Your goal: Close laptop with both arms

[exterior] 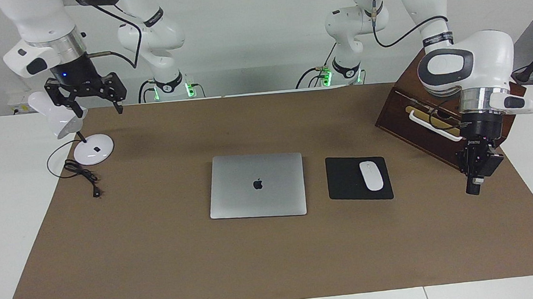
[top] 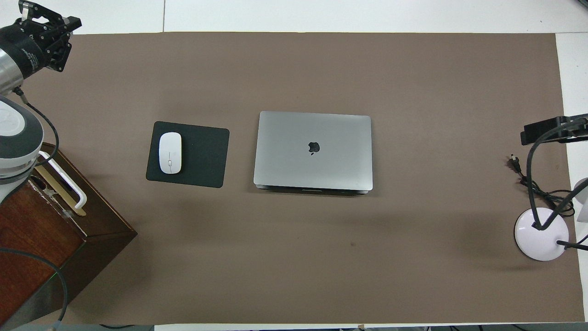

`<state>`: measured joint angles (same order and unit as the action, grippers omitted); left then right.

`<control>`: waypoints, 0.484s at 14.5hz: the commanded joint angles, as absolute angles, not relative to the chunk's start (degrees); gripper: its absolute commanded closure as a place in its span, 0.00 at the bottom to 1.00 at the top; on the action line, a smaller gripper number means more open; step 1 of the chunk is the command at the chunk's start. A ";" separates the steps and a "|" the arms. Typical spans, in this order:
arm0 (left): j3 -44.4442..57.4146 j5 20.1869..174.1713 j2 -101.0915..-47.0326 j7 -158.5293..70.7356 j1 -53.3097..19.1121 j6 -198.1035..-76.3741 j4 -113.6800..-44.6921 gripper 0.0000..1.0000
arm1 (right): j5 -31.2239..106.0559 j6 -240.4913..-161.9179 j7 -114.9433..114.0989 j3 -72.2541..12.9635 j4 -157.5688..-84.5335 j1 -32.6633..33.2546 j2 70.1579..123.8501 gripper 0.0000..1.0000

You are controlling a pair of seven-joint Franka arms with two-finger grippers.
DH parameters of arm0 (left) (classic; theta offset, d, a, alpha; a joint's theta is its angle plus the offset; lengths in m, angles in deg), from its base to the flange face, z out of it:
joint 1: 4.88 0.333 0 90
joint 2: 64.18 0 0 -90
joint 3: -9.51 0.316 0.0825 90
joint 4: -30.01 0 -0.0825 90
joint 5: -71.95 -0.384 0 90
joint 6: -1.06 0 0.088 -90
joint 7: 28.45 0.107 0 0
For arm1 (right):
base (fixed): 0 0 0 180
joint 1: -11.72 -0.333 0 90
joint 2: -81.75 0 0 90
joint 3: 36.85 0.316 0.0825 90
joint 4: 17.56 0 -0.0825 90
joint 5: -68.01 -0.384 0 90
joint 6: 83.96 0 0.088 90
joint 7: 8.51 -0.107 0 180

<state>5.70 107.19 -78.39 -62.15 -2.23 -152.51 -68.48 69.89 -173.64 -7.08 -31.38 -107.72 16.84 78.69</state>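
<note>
Lying flat with its lid fully down, the laptop (exterior: 256, 185) is judged already closed, well apart from the left gripper (exterior: 473, 189), pinched empty, and the right gripper (exterior: 100, 107), spread wide over the mat's edge.

The left arm (exterior: 467, 65) comes down from its base, elbow bent, its wrist pointing down at a slant. The left gripper (exterior: 474, 190) hangs high over the desk at the left arm's end, its jaws closed together and holding nothing. The right arm (exterior: 42, 24) is raised at its own end, wrist vertical. The right gripper (exterior: 97, 108) hangs in the air with its jaws spread wide, empty.
</note>
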 commanded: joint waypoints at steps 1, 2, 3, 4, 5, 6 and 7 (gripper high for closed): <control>7.13 97.39 -79.21 -62.29 -1.46 -141.38 -64.39 1.00 | 68.36 -173.08 -6.75 -30.52 -110.02 18.05 76.74 0.00; 7.23 91.96 -78.86 -61.94 -1.28 -135.76 -63.16 1.00 | 68.36 -173.08 -6.75 -30.52 -110.11 18.05 76.65 0.00; 7.23 86.16 -77.99 -61.85 -1.19 -130.92 -62.63 1.00 | 68.36 -173.08 -6.75 -30.52 -110.20 18.05 76.57 0.00; 7.14 82.45 -76.50 -61.77 -0.84 -126.60 -62.89 1.00 | 68.36 -173.08 -6.75 -30.43 -110.20 18.05 76.56 0.00; 7.14 80.33 -75.26 -61.59 -0.75 -122.21 -63.24 1.00 | 68.36 -173.08 -6.66 -30.52 -110.20 18.05 76.56 0.00; 7.23 79.17 -74.12 -60.72 -0.75 -117.99 -63.41 1.00 | 68.36 -173.08 -6.66 -30.52 -110.20 18.05 76.56 0.00; 7.23 78.64 -72.72 -59.14 -1.01 -113.95 -63.59 1.00 | 68.36 -173.08 -6.66 -30.43 -110.20 18.05 76.56 0.00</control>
<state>7.31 81.22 -75.98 -61.53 -1.25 -121.22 -62.79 69.89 -173.23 -7.08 -31.16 -108.43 16.84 78.21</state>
